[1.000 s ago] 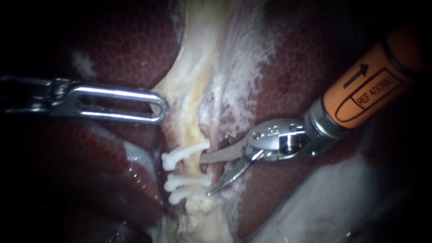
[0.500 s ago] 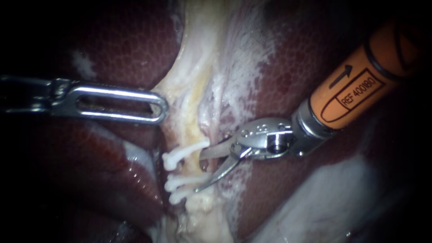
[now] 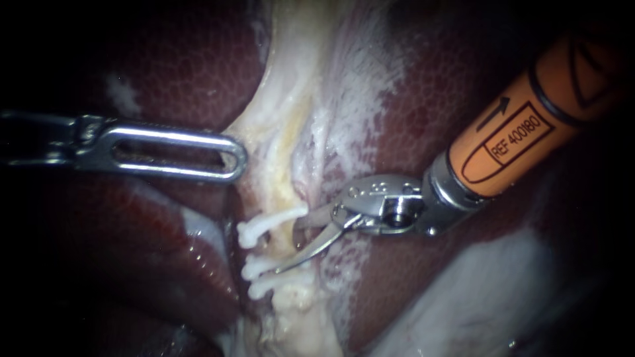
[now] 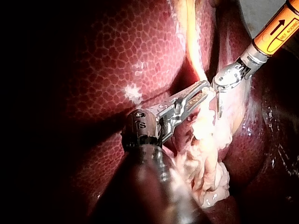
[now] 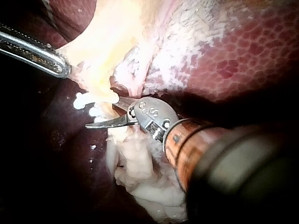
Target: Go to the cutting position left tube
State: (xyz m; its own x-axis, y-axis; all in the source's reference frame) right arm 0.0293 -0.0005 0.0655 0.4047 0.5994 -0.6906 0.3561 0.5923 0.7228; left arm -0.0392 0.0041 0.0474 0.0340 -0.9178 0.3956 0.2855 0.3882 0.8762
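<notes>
Right instrument (image 3: 289,246) from 3 o'clock, blades stood wide astride tube (image 3: 282,242) between white clips (image 3: 268,226), left instrument (image 3: 233,158) at 9 o'clock clamped pale tissue (image 3: 264,132).

the liver (image 3: 132,73) is showing dark red with a honeycomb mottling; the tissue (image 3: 284,132) is glowing pale yellow-white; the clips (image 3: 268,228) are showing white; the right instrument (image 3: 286,246) is wearing an orange, black-lined sleeve (image 3: 529,125).

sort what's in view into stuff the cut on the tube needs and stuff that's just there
Job: orange-shafted right instrument, blade tool open; pale yellowish tube; three white clips on it.
Just there: silver slotted left instrument; mottled dark red liver; ragged pale tissue clump.
</notes>
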